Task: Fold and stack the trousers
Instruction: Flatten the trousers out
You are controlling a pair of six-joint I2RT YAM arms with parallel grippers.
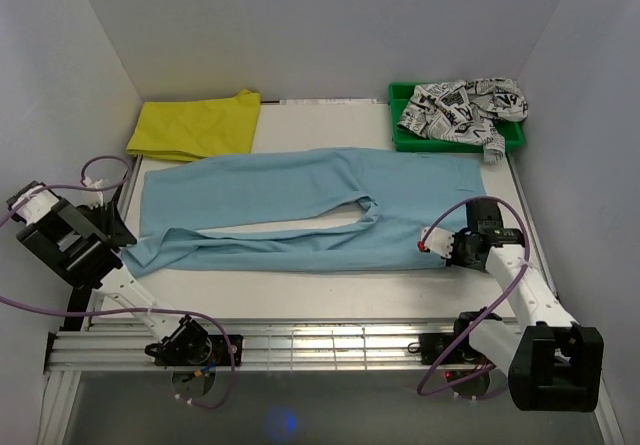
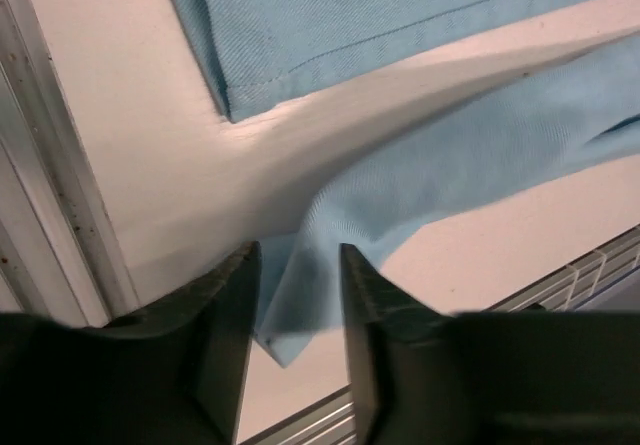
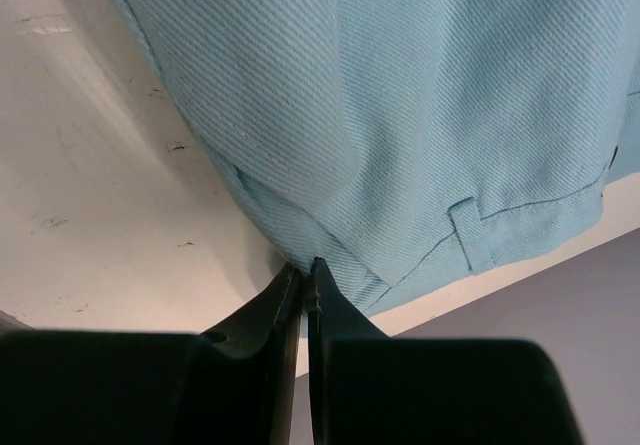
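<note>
While the right gripper grips the near side of the trousers (image 1: 300, 200), the garment lies spread out on the table (image 1: 300, 290).
Left gripper (image 2: 295, 255): fingers set a little apart, with the hem end of the near leg filling the gap and the cloth raised off the table there (shadow under it). Right gripper (image 3: 303, 268): fingers pressed together on the waistband edge, near a belt loop (image 3: 470, 230). The waist points right and the legs run left; the near leg is rumpled and the far leg lies flat. At far left a yellow garment (image 1: 195, 125) lies just beside the far leg. At far right a green tray (image 1: 450, 146) holds a printed garment (image 1: 460, 105), heaped and spilling over the front rim.
</note>
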